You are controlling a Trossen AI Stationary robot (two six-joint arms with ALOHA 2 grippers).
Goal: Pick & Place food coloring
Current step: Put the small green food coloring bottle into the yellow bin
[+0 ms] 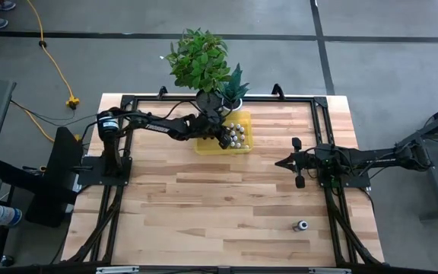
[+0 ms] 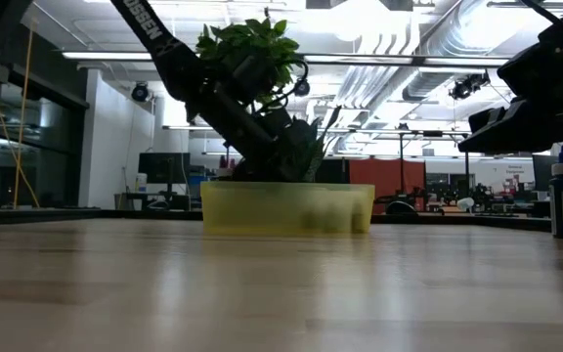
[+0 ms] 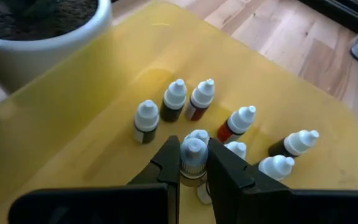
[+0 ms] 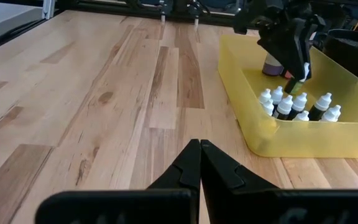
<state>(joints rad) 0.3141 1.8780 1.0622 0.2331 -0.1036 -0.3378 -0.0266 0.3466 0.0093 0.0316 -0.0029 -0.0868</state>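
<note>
Left gripper [image 3: 193, 169] clamped on one small bottle [image 3: 193, 155] inside the yellow tray [image 1: 204, 146] at the bench's far edge, beside the plant pot [image 3: 42, 37]. Best lifted straight up, clear of neighbouring bottles [image 3: 174, 99] and the tray wall. Right gripper [image 4: 199, 163] pinched together, empty, near the right edge. Open bench [image 1: 219, 205] toward the near edge; lone bottle [image 1: 302, 225] near the right corner.

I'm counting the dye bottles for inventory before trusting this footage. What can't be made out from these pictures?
- Total bottle count: in the high view the left tool covers part of the yellow tray.
- Low view: the tray's cloudy wall blurs the bottles.
- Held bottle: its body colour is hidden by the fingers in the left wrist view.
- Lone bottle on the table: its label can't be read.
</note>
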